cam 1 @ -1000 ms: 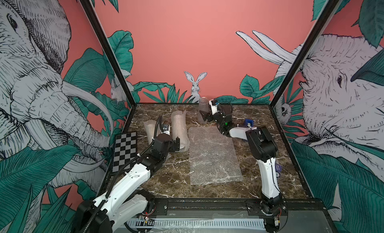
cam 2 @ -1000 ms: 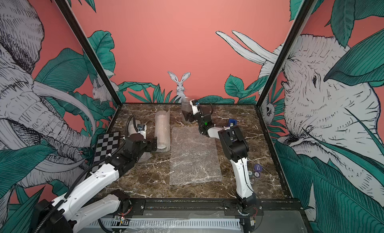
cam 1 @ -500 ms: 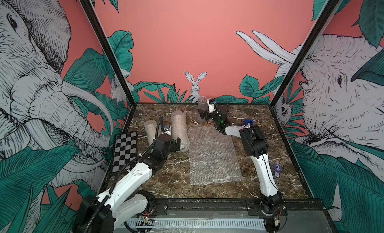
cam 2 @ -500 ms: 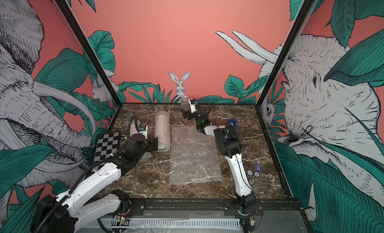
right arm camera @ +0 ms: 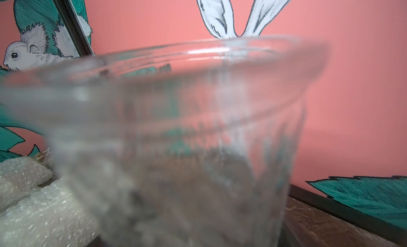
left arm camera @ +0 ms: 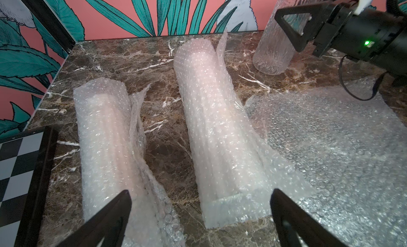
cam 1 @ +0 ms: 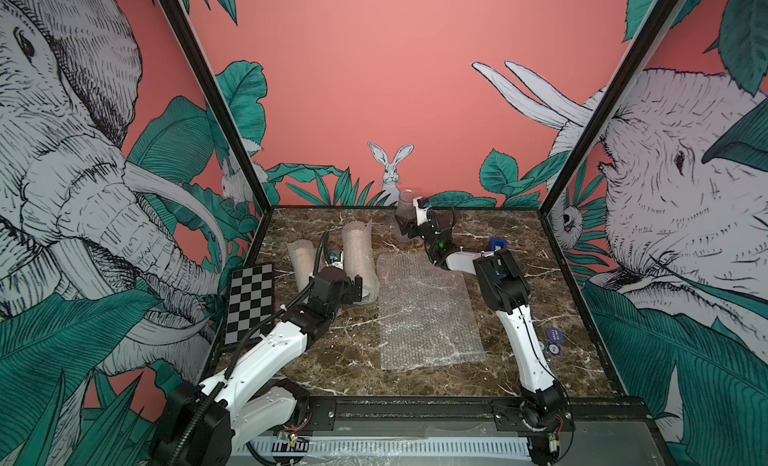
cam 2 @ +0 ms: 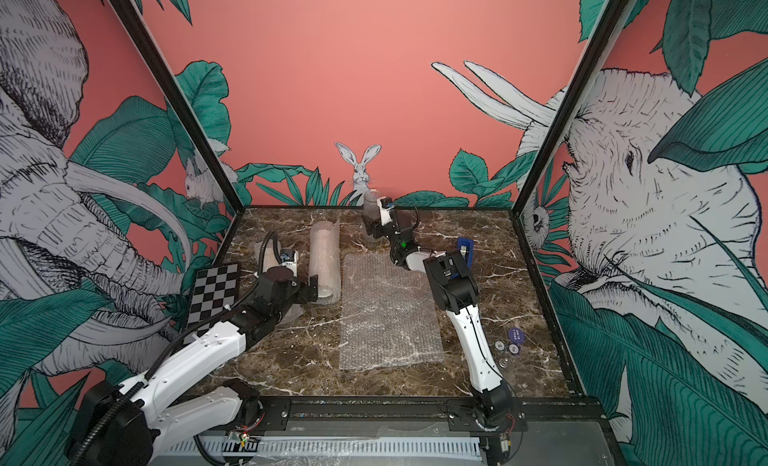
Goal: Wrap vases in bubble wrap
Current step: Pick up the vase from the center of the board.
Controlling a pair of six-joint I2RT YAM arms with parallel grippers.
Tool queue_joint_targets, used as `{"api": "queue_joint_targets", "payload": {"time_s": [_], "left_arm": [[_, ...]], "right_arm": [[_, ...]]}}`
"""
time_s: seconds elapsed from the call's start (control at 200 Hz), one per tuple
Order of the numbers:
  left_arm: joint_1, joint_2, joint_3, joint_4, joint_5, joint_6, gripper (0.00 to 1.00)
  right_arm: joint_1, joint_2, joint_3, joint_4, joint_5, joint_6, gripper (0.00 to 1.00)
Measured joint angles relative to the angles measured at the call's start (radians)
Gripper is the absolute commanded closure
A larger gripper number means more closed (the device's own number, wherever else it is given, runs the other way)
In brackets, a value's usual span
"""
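Faintly, "SMALL BLIND" on purple chip

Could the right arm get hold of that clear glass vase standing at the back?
Probably yes: the right arm stretches to the glass vase, its jaws seemingly around it, nothing in between.

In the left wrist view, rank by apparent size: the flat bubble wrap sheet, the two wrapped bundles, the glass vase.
1. flat bubble wrap sheet
2. longer wrapped bundle
3. shorter wrapped bundle
4. glass vase, though unsure: farthest away, top cropped.
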Motion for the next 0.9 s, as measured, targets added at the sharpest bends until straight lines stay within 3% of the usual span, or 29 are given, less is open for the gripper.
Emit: {"api": "queue_joint_targets", "payload": {"time_s": [0.25, 0.48, 0.625, 0.76, 0.9], "left_arm": [[0.0, 0.039, 0.021, -0.013, 0.076, -0.029, 0.01], [-0.008, 0.161, 0.097, -0.01, 0.291, -0.078, 0.08], [-0.101, 0.21, 0.119, -0.014, 0.34, -0.109, 0.08], [-0.21, 0.334, 0.235, -0.039, 0.338, -0.143, 0.08], [-0.234, 0.48, 0.346, -0.08, 0.334, -0.177, 0.09]], "right_arm": [[0.0, -0.18, -0.201, -0.064, 0.011, -0.045, 0.36], [0.0, -0.561, -0.453, -0.198, 0.073, -0.117, 0.38], [0.0, -0.833, -0.667, -0.217, 0.109, -0.146, 0.39], [0.0, -1.041, -0.845, -0.331, 0.14, -0.145, 0.43], [0.0, -1.234, -1.008, -0.487, 0.166, -0.133, 0.42]]}}
